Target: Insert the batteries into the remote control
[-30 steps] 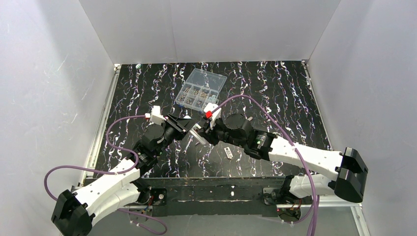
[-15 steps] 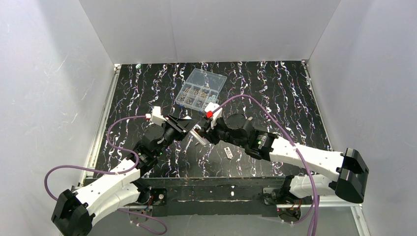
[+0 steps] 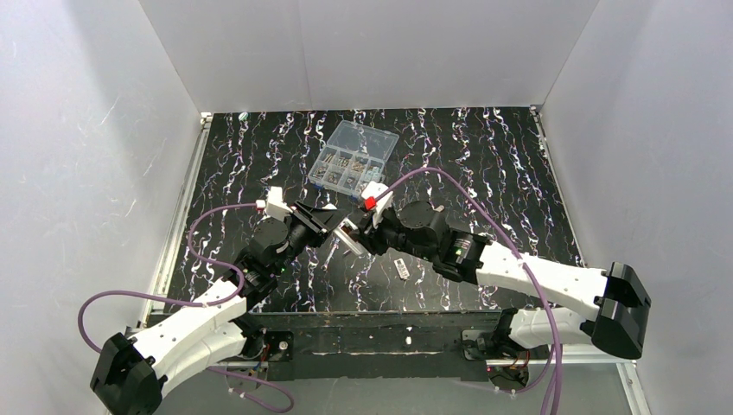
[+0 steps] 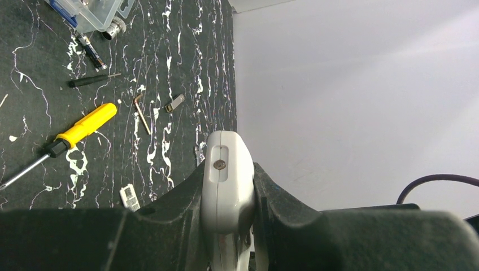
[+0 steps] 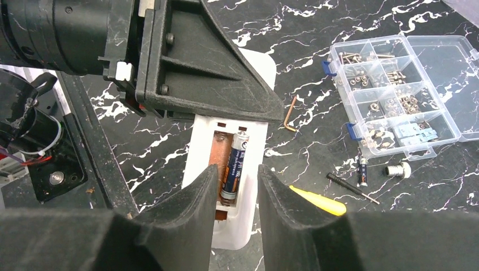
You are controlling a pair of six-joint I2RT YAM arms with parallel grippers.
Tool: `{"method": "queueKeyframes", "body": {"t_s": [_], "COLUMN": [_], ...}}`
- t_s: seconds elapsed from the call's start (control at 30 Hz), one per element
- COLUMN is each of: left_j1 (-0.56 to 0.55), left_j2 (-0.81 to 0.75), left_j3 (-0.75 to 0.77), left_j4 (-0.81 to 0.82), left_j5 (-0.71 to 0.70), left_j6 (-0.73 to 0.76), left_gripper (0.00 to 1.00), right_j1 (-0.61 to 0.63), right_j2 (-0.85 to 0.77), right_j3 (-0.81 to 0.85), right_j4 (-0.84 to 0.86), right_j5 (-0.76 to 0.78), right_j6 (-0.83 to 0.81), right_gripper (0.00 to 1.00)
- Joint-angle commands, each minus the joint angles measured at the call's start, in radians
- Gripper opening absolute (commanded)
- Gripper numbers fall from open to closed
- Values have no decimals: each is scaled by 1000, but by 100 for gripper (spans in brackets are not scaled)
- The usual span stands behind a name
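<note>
While the two arms are meeting over the middle of the table (image 3: 484,173), a small white piece (image 3: 402,268), possibly the bay's lid, is lying nearest the bases, just beside the right forearm. Beyond it, the left claw (image 4: 226,189) is clamping the remote control (image 5: 258,135) by one end, apparently holding it up off the table with the open bay facing the other arm. The right claw (image 5: 237,169) is standing narrowly parted, its fingers straddling one battery (image 5: 236,149) that is lying in the bay without pinching it; the neighbouring slot (image 5: 215,152) is showing bare metal.

Farther out, a yellow-handled screwdriver (image 5: 316,202), a hex key (image 5: 290,113) and a loose battery (image 5: 362,171) are lying on the table, and the clear compartment box (image 5: 404,96) is sitting beyond them.

The risks, as I judge them, are these. If the seated battery is not pressed fully against its contacts, it could spring up or roll out once the right fingers are drawing away. A finger passing this close could also catch the cell and drag it out. Any tilt of the remote would be making both more likely. Pushing the second cell in hard could be twisting the remote within the left claw's end-on hold.
</note>
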Motion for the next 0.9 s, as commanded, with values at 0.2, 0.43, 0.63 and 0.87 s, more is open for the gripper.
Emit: {"method": "queueKeyframes", "body": {"t_s": [0.2,0.43,0.63,0.87], "left_j1": [-5,-4,-5,-13], "left_j2": [-10,-3,55,115], "left_j3": [-5,23,15,48], "left_j4": [72,-4,79,113], "left_j5": [50,230,403,610], "left_j6": [23,91,132,233], "left_gripper": [0,0,0,0], "right_j1": [8,8,8,8], "right_j2": [-82,-197,-332,-481], "right_j3": [16,-22,-105,-177], "right_j4": [39,19,-39,-157], "right_j5": [2,3,-92,-307], "right_j6": [-2,-47,-179,-303], "right_gripper": [53,57,58,52]}}
